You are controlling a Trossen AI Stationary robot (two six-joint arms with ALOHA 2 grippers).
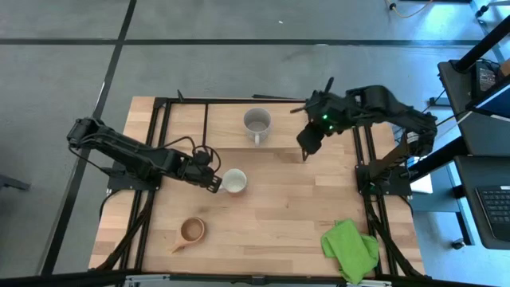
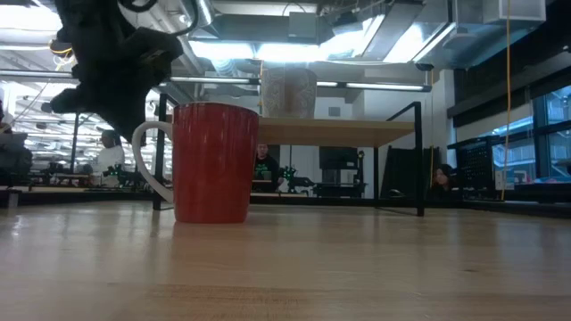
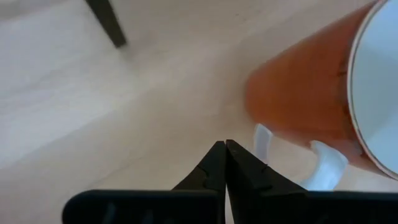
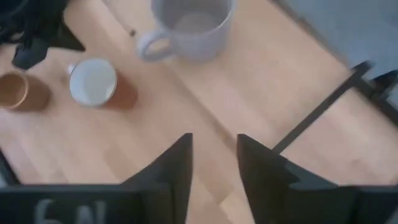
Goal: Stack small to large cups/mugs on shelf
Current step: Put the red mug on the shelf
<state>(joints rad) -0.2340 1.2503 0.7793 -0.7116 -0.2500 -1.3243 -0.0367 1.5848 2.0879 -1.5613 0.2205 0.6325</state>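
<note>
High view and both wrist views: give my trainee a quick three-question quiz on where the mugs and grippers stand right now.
1. True or false: the large grey mug stands on the low light-wood shelf.
2. The shut left gripper sits beside which?
A. small tan wooden cup
B. mid-sized red mug with cream inside
C. green cloth
3. Fill in: the open right gripper holds ____.
Key: 1 true; 2 B; 3 nothing.
</note>
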